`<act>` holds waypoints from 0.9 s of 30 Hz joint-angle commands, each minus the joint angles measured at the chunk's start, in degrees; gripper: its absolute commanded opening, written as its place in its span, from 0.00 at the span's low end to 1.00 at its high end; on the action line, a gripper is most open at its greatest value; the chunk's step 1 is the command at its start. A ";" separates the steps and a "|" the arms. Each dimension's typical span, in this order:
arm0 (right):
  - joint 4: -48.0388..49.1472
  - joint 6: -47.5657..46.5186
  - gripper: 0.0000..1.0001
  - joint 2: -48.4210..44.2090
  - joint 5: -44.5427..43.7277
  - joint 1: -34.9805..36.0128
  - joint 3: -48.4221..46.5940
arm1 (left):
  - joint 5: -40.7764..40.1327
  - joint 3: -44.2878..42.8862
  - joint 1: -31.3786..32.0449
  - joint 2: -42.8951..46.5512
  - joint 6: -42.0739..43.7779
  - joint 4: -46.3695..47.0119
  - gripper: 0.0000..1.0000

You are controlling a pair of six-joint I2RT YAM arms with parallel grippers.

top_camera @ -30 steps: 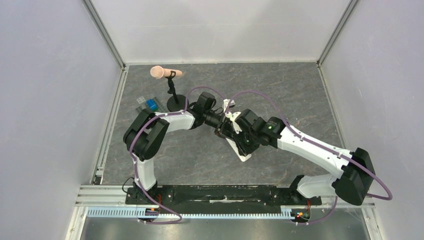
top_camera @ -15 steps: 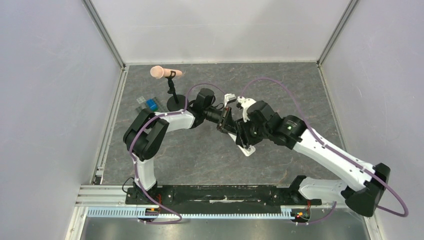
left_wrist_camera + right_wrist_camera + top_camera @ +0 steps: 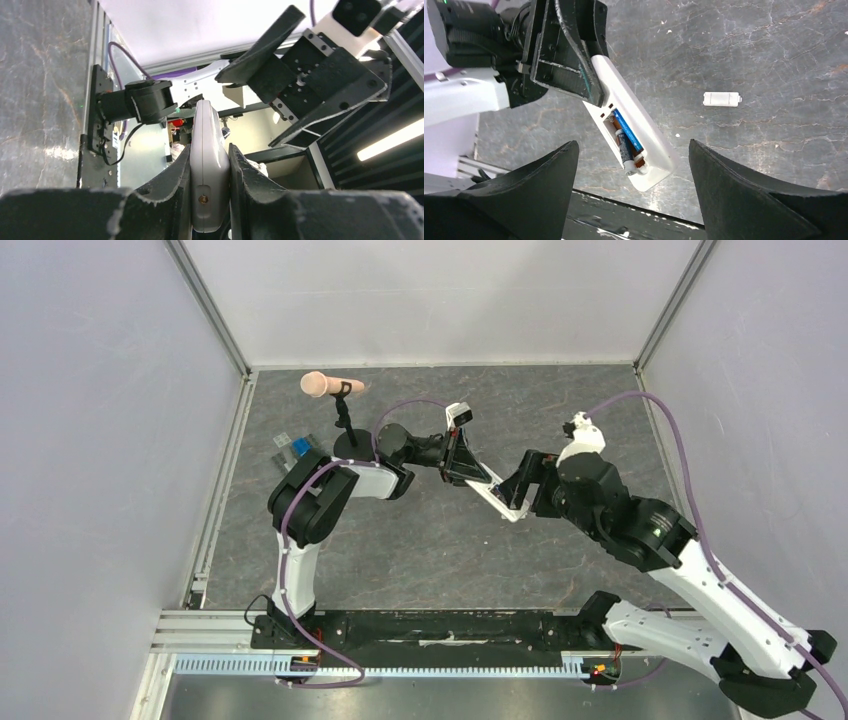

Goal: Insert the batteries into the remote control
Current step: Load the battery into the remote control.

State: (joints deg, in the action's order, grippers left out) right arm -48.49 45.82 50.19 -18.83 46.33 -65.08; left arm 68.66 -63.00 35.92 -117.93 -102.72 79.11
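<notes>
Remote control (image 3: 631,135) is clamped at one end between the closed fingers of the left gripper (image 3: 210,200) and held off the table (image 3: 420,540). Its open compartment shows both batteries (image 3: 626,140) side by side, one blue, one dark and not fully seated. Right gripper (image 3: 634,200) stands wide open just beyond the remote's free end, holding nothing. A small white cover (image 3: 722,99) lies on the table nearby
</notes>
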 commanded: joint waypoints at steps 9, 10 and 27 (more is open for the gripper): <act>4.97 15.46 0.82 -8.21 -4.52 -0.10 7.30 | -4.62 -2.21 -0.30 1.49 -10.34 9.65 0.02; 5.98 16.05 0.81 -9.24 -4.53 -0.10 8.28 | -4.88 -2.21 -0.40 1.55 -10.52 9.57 0.02; 12.02 21.18 0.60 -17.48 -6.30 -0.06 15.38 | -5.89 -1.95 -0.67 1.62 -11.37 9.57 0.02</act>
State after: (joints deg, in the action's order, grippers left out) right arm -39.16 65.84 32.93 -23.09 46.30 -50.04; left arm 63.90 -63.88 35.57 -117.93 -112.14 84.12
